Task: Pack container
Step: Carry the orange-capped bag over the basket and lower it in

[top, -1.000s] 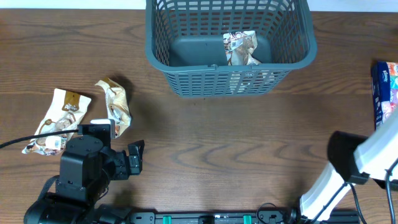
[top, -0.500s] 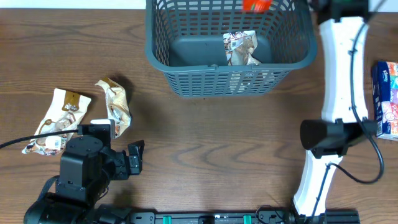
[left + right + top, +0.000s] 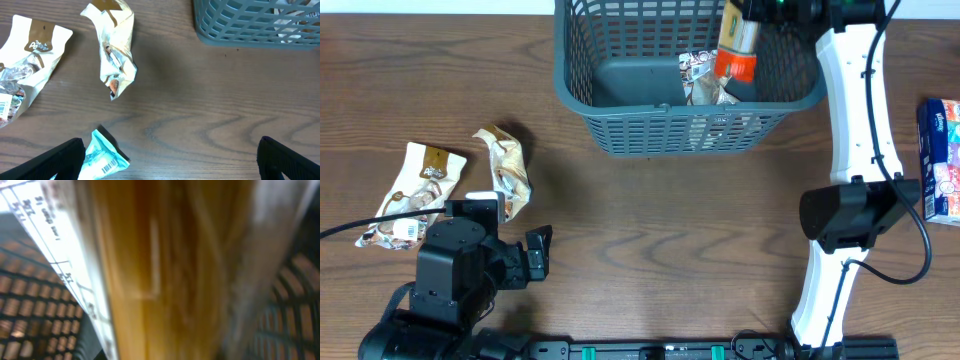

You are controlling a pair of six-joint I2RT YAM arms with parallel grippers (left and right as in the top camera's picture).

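Observation:
The container (image 3: 580, 95) is a dark grey-blue lattice basket at the table's far middle, with a crumpled silver-brown packet (image 3: 705, 78) lying in it. My right gripper (image 3: 748, 14) reaches over the basket's right half from the right side. It is shut on a long orange-yellow snack packet (image 3: 737, 48) (image 3: 165, 270) that hangs down inside the basket; its fingers are hidden in the right wrist view. My left gripper (image 3: 505, 230) (image 3: 170, 167) stands open at the front left, with a teal packet (image 3: 102, 155) on the table beside its left finger.
A cream-and-brown packet (image 3: 415, 190) (image 3: 30, 55) and a crumpled golden packet (image 3: 508, 165) (image 3: 114, 55) lie on the wooden table at the left. A blue printed pack (image 3: 940, 158) sits at the right edge. Basket lattice (image 3: 30, 305) shows behind the held packet.
The right arm swung from the front right corner up over the basket, and the orange packet has come lower and leftward into it. The left arm has not moved.

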